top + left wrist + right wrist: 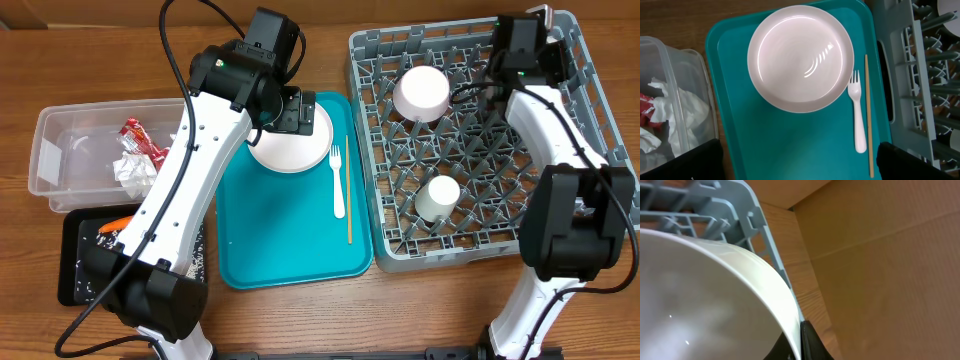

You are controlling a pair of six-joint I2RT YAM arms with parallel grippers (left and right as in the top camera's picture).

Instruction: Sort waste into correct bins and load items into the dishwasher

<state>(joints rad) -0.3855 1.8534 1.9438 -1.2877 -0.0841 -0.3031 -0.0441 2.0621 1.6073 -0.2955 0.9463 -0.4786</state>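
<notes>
The wooden surface carries everything. At its right stands the grey rack, and just beside that, in the middle, lies the teal tray. At the left sits the clear tub, with the black tray in front of it, partly under the left arm.

The left claw hangs wide open above the teal tray, holding nothing, over the plate, which lies flat at the tray's far end. The right claw is at the rack's far right corner, closed on the rim of a second bowl that fills the right wrist view.

A bowl rests in the rack's far left part, and a cup stands nearer the front. On the teal tray, right of the plate, lie the fork and, just beside it, the stick, side by side. Napkins and the red wrapper lie in the tub. The carrot lies at the black tray's far edge.
</notes>
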